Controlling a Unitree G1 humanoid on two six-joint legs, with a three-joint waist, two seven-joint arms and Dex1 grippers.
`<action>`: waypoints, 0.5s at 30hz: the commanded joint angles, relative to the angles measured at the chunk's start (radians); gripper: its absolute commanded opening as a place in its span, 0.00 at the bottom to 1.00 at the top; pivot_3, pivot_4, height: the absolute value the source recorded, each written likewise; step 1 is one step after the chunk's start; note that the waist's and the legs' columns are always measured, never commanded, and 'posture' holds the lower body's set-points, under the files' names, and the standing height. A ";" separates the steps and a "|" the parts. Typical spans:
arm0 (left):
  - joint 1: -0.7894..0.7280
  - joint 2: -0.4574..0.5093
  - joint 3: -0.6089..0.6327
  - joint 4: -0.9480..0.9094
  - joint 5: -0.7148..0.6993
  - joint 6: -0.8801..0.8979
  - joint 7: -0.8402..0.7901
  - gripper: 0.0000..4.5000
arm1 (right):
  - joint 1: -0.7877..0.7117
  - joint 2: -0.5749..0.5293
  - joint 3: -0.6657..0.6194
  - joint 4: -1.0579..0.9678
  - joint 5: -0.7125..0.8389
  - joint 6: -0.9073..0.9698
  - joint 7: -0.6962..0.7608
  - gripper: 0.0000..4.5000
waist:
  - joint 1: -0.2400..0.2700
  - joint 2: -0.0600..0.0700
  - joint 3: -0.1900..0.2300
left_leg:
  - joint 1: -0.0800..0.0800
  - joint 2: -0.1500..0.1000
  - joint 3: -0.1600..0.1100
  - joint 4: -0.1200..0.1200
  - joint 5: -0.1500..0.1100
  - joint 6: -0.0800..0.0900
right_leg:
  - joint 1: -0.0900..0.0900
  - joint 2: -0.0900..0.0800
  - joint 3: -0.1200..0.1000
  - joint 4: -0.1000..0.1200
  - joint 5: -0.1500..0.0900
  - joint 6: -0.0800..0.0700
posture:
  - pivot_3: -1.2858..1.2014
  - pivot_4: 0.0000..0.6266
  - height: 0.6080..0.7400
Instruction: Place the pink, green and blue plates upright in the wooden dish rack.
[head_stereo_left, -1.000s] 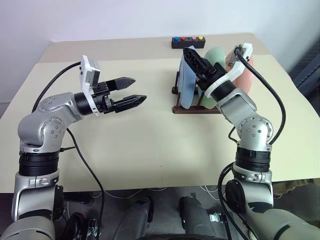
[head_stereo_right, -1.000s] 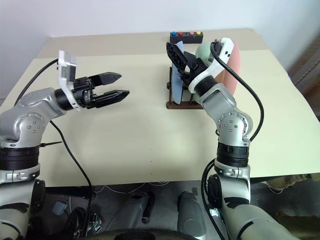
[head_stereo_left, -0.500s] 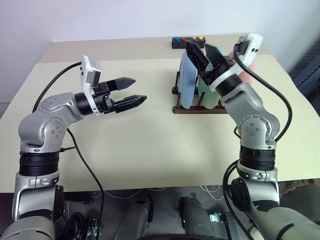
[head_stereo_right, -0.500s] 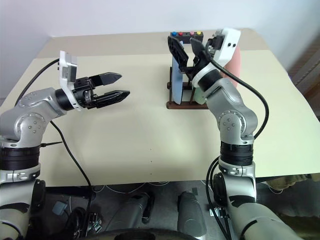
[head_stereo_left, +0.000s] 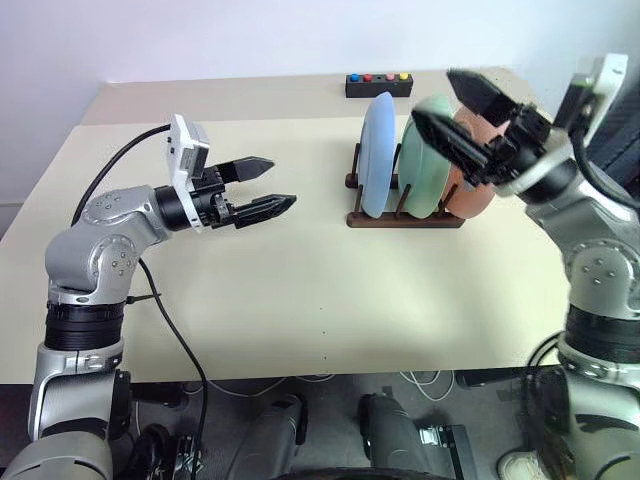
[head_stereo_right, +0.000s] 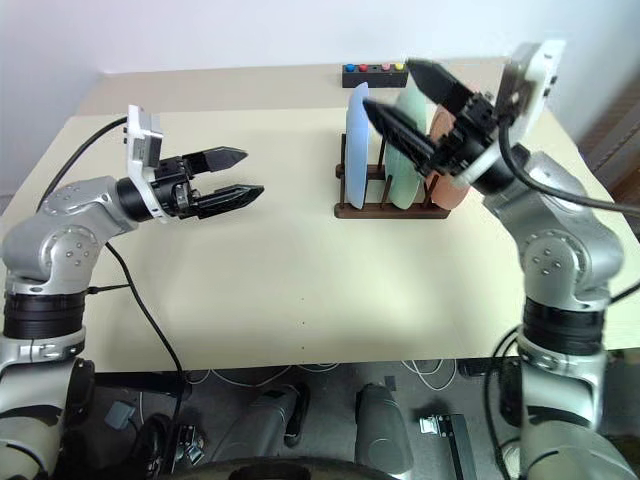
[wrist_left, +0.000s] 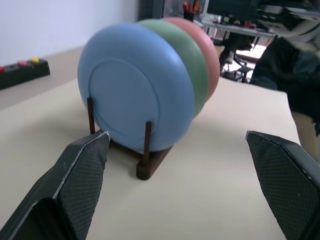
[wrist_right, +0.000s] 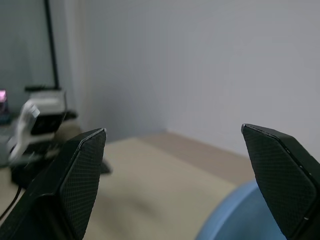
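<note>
On the cream table (head_stereo_left: 300, 290), the dark wooden dish rack (head_stereo_left: 405, 216) stands toward the far right side, with all three plates upright on edge between its thin pegs. The light blue plate (head_stereo_left: 377, 155) sits at the rack's left end, the mint green plate (head_stereo_left: 424, 160) stands just beside it in the middle, and the salmon pink plate (head_stereo_left: 474, 185) is at the right end, partly hidden behind the right arm. In the left wrist view the three plates overlap one behind the other, the blue one nearest, with a peg on each side of its lower edge.

The right gripper (head_stereo_left: 460, 118) hangs in the air above and in front of the rack's right end, its two black fingers spread wide and empty; it touches none of the plates. In its own wrist view the rim of the blue plate shows low between the fingers.

The left gripper (head_stereo_left: 265, 185) is held above the table, well to the left of the rack, pointing toward it. Its fingers are also parted and hold nothing.

A black box with coloured buttons (head_stereo_left: 379, 85) lies at the far edge of the table, behind the rack and apart from it.
</note>
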 joint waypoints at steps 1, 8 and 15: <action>-0.015 0.012 0.006 -0.001 0.018 -0.034 -0.013 1.00 | 0.026 -0.035 -0.008 -0.057 0.000 -0.012 0.059 0.99 | -0.001 0.000 0.000 | 0.000 0.000 0.000 0.000 0.000 0.000 | 0.000 0.000 0.000 0.000 0.000 0.000 | 0.52 0.24 1.00; -0.019 0.005 -0.001 0.003 0.023 -0.036 -0.019 1.00 | 0.087 -0.055 -0.039 0.007 -0.098 -0.082 0.076 0.99 | 0.006 0.000 0.000 | 0.000 0.000 0.001 0.001 0.000 0.000 | 0.001 0.000 0.000 -0.001 0.000 0.000 | 0.52 0.24 1.00; -0.013 0.003 0.000 -0.002 0.026 -0.033 -0.024 1.00 | 0.067 -0.045 -0.075 0.130 -0.233 -0.193 -0.014 0.99 | 0.005 0.000 0.000 | 0.000 0.000 0.000 0.001 0.000 0.000 | 0.000 0.000 0.000 0.000 0.000 0.000 | 0.52 0.24 1.00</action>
